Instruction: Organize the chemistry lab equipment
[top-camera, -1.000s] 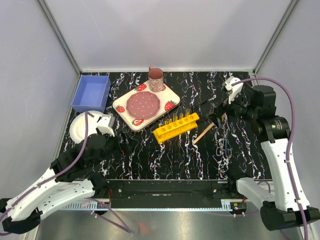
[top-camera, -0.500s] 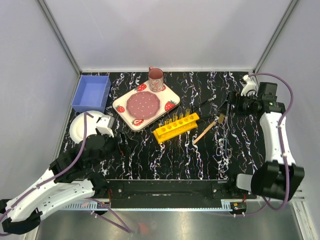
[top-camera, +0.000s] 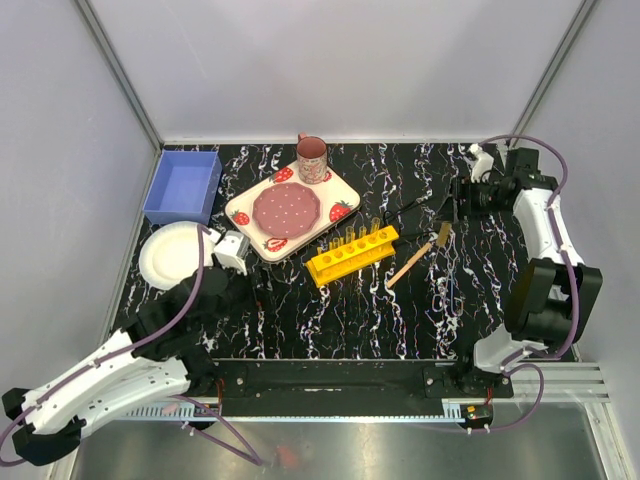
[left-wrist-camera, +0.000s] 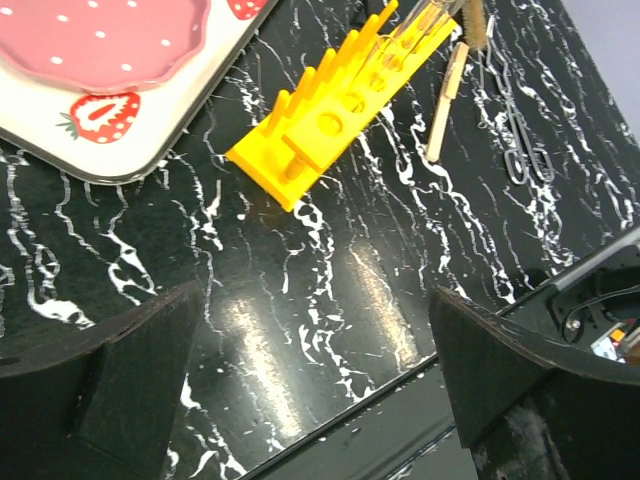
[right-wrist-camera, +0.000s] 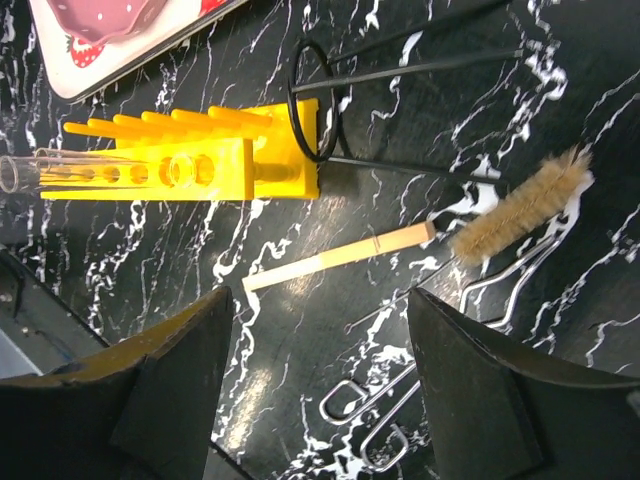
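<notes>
Now my right gripper (right-wrist-camera: 320, 310) hangs above the table (right-wrist-camera: 320, 420) with its jaws apart and nothing between them. Just under it lies the brush (right-wrist-camera: 420, 238), flat, its thin wire handle beside a separate wooden tool. The rack stands near the middle of the table, with a clear tube (right-wrist-camera: 40, 172) in it.

I judge the step is to take the black ring tool. To do it well, I would turn the wrist so the jaws stand across one of its rods, not along it, and come down on that rod near its middle. The bristles end just beside the tongs (right-wrist-camera: 450, 330); whether they touch I cannot tell, so I would stay off that end and lift straight up. The ring tool (right-wrist-camera: 400, 60) seems to lie against the rack's end, so no sideways push there.

My left gripper (left-wrist-camera: 318, 295) is spread wide and empty, apart from the rack, on the side away from the brush.
</notes>
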